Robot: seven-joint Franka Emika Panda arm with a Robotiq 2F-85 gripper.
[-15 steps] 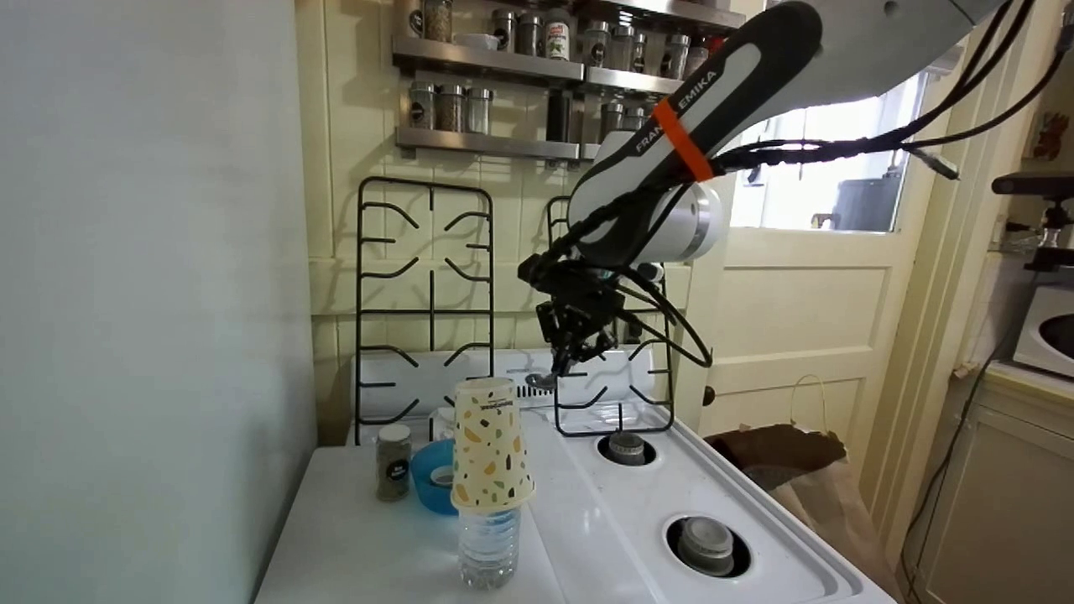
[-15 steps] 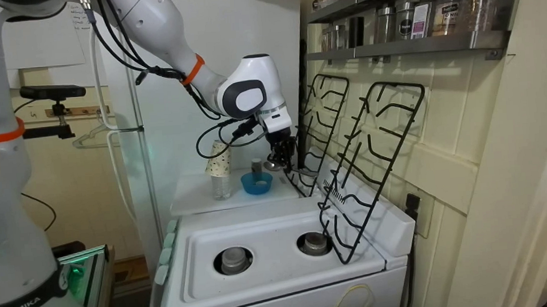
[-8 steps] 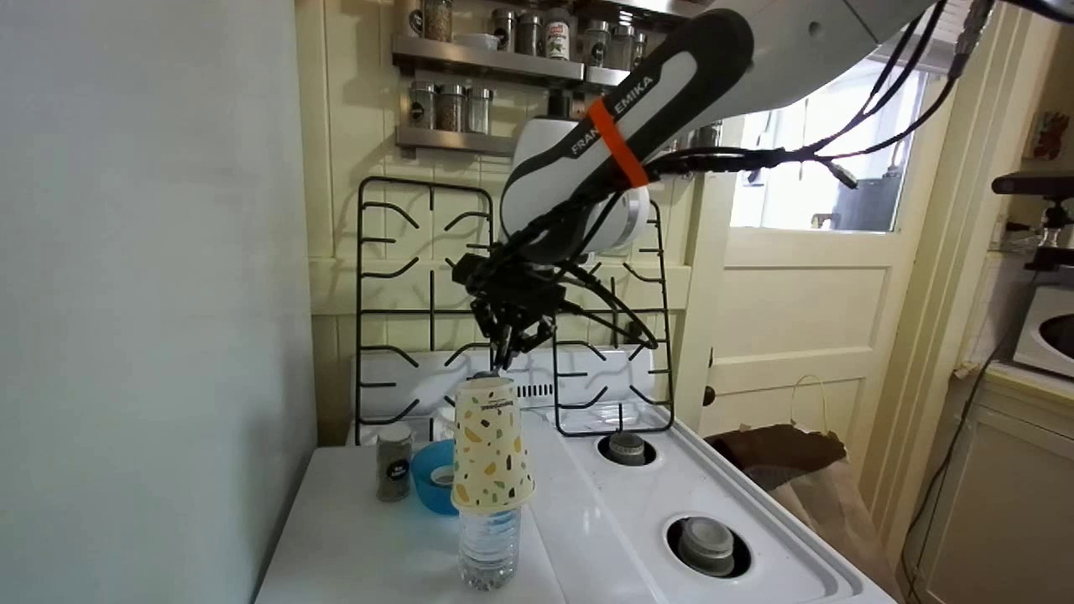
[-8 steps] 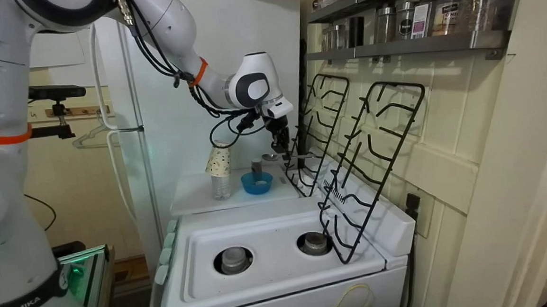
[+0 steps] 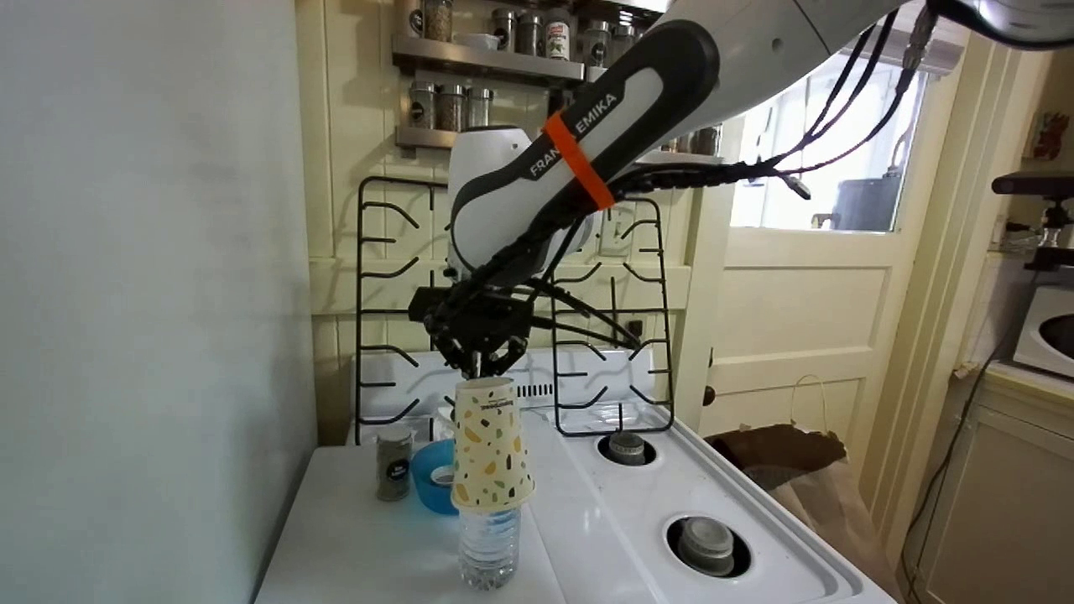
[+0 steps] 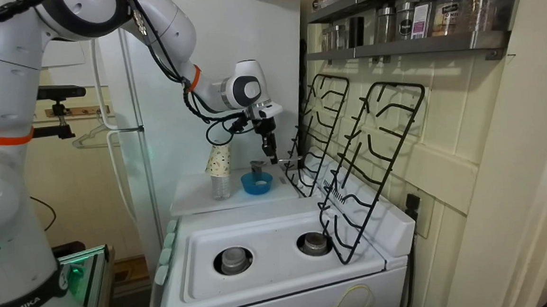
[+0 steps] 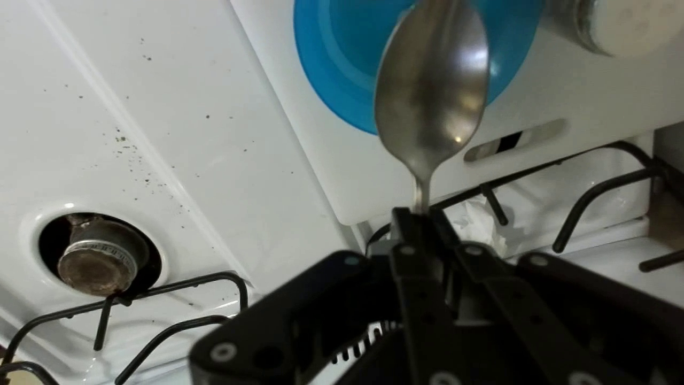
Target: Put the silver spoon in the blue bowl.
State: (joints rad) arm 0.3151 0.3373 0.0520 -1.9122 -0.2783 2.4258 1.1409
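The jaws pinch the spoon (image 7: 432, 101), its head above the bowl (image 7: 331, 69). The bowl stands near the worktop's (image 7: 352, 176) edge facing the burners (image 6: 234, 260).

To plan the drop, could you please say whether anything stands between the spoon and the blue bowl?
Nothing visible stands between the spoon and the blue bowl; the jar is beside the bowl, not between.

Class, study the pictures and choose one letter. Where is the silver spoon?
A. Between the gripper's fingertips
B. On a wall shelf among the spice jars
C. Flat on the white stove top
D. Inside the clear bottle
A: in the wrist view the gripper is closed on the handle of the silver spoon, whose head shows against the blue bowl beyond it.
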